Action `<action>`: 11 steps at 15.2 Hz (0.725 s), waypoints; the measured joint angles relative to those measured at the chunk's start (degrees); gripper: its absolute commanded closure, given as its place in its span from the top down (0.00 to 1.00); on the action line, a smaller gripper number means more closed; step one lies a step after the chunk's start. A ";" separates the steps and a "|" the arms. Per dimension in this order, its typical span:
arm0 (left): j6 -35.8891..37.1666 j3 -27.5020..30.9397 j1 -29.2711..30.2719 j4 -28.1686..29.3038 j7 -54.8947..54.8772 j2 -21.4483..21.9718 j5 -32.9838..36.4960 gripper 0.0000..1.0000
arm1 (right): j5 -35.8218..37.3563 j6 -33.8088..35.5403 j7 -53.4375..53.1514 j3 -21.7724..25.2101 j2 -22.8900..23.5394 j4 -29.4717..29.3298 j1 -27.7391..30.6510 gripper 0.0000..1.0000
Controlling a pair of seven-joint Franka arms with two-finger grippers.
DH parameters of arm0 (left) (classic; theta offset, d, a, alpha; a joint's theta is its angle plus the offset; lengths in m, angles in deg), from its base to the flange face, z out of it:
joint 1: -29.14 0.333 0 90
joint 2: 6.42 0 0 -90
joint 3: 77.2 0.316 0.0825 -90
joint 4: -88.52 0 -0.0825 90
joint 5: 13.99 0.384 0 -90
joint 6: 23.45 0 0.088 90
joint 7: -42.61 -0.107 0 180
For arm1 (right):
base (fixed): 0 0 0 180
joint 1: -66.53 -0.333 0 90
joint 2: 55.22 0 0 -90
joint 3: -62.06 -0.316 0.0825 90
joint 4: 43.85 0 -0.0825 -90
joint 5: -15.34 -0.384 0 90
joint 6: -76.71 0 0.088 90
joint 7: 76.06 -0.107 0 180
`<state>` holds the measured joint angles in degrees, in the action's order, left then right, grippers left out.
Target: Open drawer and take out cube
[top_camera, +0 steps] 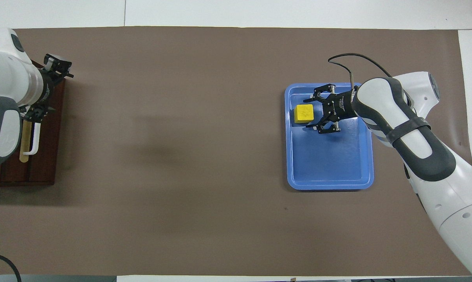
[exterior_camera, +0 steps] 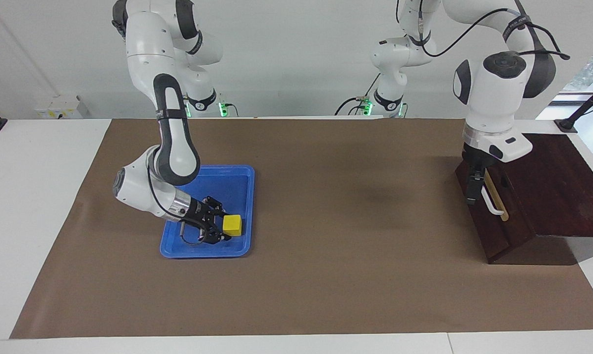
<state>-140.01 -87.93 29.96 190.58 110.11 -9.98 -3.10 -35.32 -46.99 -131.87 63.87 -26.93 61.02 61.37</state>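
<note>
One cube (exterior_camera: 232,225) lies in the blue tray (exterior_camera: 237,174), lower left of the facing view. Right gripper (exterior_camera: 220,227) wide open, straddling it; a careless retreat may drag it. Left gripper (exterior_camera: 475,183), fingers spread, empty, hangs over the shut drawer (exterior_camera: 490,231).

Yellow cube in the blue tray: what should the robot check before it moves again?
1. Yellow cube lies in blue tray: ok.
2. Right gripper open, low in the tray beside the cube: ok.
3. Right gripper clear of the cube: cannot tell.
4. Drawer shut: ok.
5. Left gripper open, over the drawer's white handle: ok.
</note>
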 measured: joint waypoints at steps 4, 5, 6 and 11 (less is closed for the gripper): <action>7.25 -0.04 -1.42 -4.14 -20.08 2.14 -6.24 1.00 | 0.00 2.21 -0.16 0.08 -0.93 -0.94 0.03 1.00; 8.71 0.07 -1.40 -4.83 -25.53 2.61 -7.72 1.00 | 0.06 3.03 -0.31 0.20 -1.49 -1.44 0.08 1.00; 10.86 0.18 -1.39 -5.62 -30.50 2.98 -8.65 1.00 | 0.40 3.59 -0.35 0.30 -2.29 -1.88 0.17 1.00; 23.72 1.51 -0.98 -8.79 -54.79 4.29 -9.45 1.00 | 10.94 8.00 -0.54 0.68 -10.12 -3.52 1.15 1.00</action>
<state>-116.29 -86.42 28.98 181.80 55.32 -5.69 -12.55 -24.38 -38.99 -132.41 64.54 -37.05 57.50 62.52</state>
